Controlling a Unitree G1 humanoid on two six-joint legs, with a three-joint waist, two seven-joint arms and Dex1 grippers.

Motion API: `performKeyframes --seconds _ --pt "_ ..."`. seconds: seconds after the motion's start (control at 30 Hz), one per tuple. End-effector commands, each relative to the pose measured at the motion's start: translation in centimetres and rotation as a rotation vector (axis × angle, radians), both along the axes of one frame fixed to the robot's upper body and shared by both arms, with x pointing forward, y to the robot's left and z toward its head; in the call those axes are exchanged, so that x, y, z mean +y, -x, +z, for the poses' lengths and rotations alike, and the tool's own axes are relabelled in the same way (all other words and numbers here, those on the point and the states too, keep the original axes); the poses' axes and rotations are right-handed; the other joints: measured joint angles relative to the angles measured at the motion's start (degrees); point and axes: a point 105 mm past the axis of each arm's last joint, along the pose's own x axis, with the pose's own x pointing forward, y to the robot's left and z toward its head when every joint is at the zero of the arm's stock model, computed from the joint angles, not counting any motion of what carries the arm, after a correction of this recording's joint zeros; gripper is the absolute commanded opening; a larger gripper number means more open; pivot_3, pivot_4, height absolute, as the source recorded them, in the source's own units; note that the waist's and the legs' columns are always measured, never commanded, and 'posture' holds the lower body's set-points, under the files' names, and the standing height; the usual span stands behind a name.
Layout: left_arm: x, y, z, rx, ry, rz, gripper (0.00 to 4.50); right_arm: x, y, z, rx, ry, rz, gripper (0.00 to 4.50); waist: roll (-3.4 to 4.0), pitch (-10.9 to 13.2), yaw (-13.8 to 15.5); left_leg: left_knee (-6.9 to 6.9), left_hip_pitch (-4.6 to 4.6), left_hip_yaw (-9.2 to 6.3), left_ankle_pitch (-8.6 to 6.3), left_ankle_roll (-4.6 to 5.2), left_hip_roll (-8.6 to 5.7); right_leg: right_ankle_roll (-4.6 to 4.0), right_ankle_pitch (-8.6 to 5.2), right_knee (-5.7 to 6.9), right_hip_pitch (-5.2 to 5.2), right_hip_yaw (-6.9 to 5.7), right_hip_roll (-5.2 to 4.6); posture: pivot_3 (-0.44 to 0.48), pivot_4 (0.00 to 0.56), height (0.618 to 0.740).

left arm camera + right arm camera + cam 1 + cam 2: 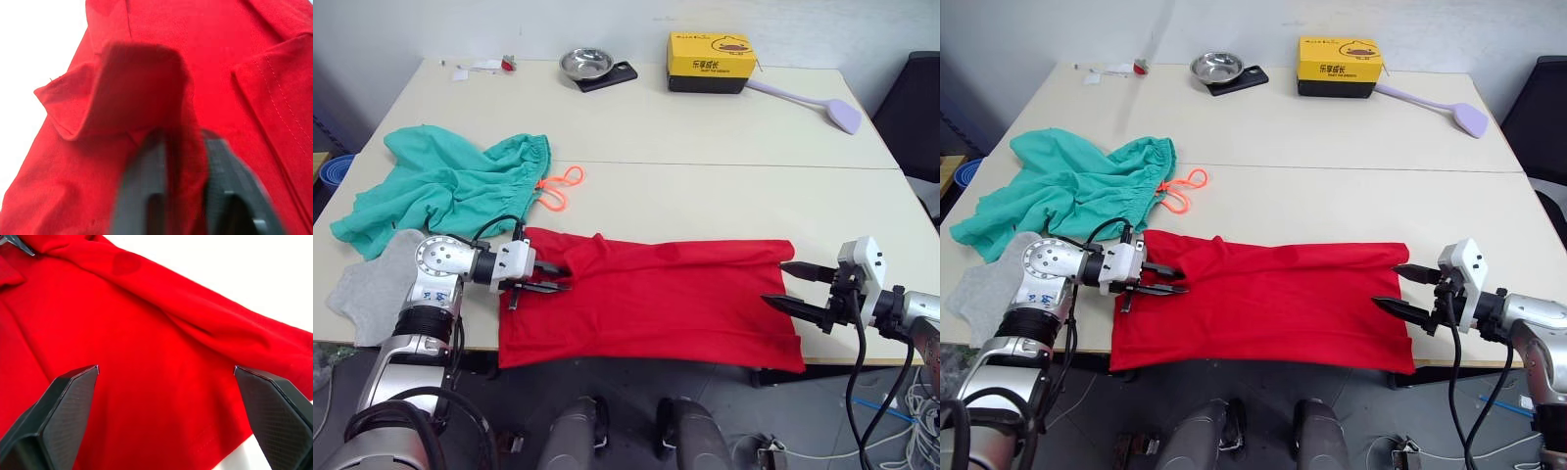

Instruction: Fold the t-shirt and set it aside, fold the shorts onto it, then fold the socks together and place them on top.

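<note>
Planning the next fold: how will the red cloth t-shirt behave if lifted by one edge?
The red cloth t-shirt will probably sag limply: it curls over the left gripper pinching it. Its near hem overhangs the table edge, so it may slide off.

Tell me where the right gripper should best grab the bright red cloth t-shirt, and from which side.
Probably the right-hand edge of the bright red cloth t-shirt, approached from the robot's right. That edge lies flat near the cream table's front, directly ahead of the open right gripper, while the left gripper already pinches a fold at the opposite end.
</note>
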Motion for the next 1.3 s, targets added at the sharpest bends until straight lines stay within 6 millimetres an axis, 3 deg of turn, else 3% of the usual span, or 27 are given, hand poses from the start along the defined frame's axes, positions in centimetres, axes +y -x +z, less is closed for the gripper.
performKeyframes --seconds 0.03,0.13,0.27,0.5,0.83,0.97,1.1,1.3 --pt "0.3 0.5 1.4 0.018 0.044 -0.006 2.14 0.3 0.6 2.2 -0.086 -0.016 0.034 4.5 0.0 0.0 0.0 0.0 0.0 0.0 0.0 0.0 0.0 0.0 0.0 0.0 0.0 0.0 0.0 0.0 0.15 0.74" --pt "0.1 0.7 3.0 0.087 0.151 0.055 3.16 1.1 1.5 3.6 -0.127 -0.036 0.079 4.5 0.0 0.0 0.04 0.01 -0.01 -0.01 0.0 0.01 0.0 0.0 0.0 0.0 0.01 0.0 0.0 0.0 0.15 0.74" --pt "-0.2 0.7 4.2 0.247 0.26 0.187 4.48 2.4 2.6 4.0 -0.136 -0.012 0.126 4.5 -0.02 -0.01 0.05 0.01 0.0 -0.16 -0.01 0.03 0.0 0.0 0.0 -0.02 0.12 -0.05 0.0 0.0 0.15 0.74" --pt "-2.1 0.6 3.0 0.444 0.285 0.355 4.48 3.7 2.8 4.3 -0.153 -0.026 0.141 4.5 -0.02 -0.01 0.24 -0.02 0.03 -0.21 0.0 0.01 0.0 0.0 0.0 -0.05 0.18 -0.1 0.02 0.0 0.15 0.74" --pt "-4.8 -0.5 3.9 0.628 0.432 0.432 4.48 3.7 2.5 4.0 -0.152 -0.035 0.144 4.5 -0.02 -0.01 0.28 -0.01 0.02 -0.23 0.01 -0.01 -0.01 0.01 0.0 -0.07 0.19 -0.1 0.06 0.0 0.15 0.74" --pt "-5.0 -0.2 3.8 0.618 0.425 0.414 3.56 4.0 2.6 3.8 -0.154 -0.042 0.157 4.5 -0.03 -0.01 0.21 -0.03 0.03 -0.23 0.03 -0.05 0.01 0.0 0.0 -0.06 0.19 -0.1 0.11 0.0 0.15 0.74" --pt "-5.0 0.4 3.7 0.577 0.426 0.361 2.18 4.1 2.7 3.7 -0.157 -0.046 0.162 4.5 -0.02 -0.01 0.25 -0.03 0.02 -0.22 0.03 -0.05 0.0 0.0 0.0 -0.1 0.19 -0.09 0.1 0.0 0.15 0.74" --pt "-4.2 1.8 1.2 0.337 0.267 0.21 0.1 4.3 3.1 3.1 -0.146 -0.046 0.172 4.5 -0.01 -0.02 0.24 -0.07 0.04 -0.21 -0.01 -0.11 0.0 0.0 0.0 -0.16 0.17 -0.09 0.07 0.0 0.15 0.74"
